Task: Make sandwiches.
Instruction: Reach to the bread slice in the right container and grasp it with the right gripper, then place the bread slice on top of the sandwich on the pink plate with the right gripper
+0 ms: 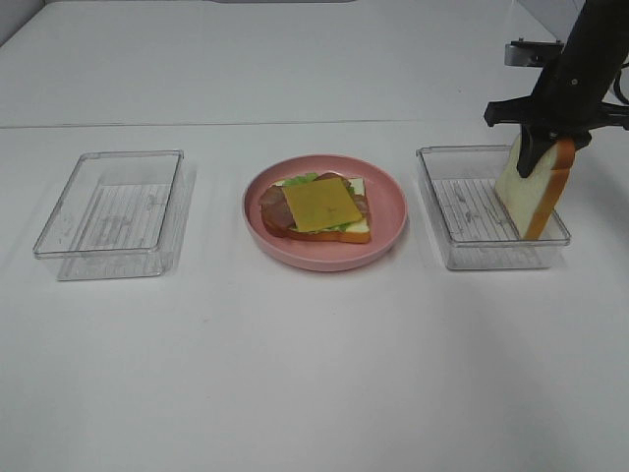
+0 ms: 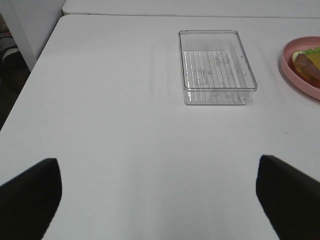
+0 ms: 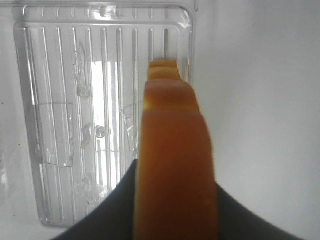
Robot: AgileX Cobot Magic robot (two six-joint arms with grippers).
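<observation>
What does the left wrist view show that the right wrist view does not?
Only the left wrist view shows the left clear tray, an edge of the pink plate and the open left jaws. Only the right wrist view shows the bread slice clamped in the right jaws above the right clear tray. Both show the white table.

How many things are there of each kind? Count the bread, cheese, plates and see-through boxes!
Bread slices: 2, one held in the right gripper, one at the bottom of the stack
Cheese slice: 1
Lettuce: 1
Bacon: number of strips unclear, counted as 1
Pink plate: 1
Clear trays: 2
Total: 8
</observation>
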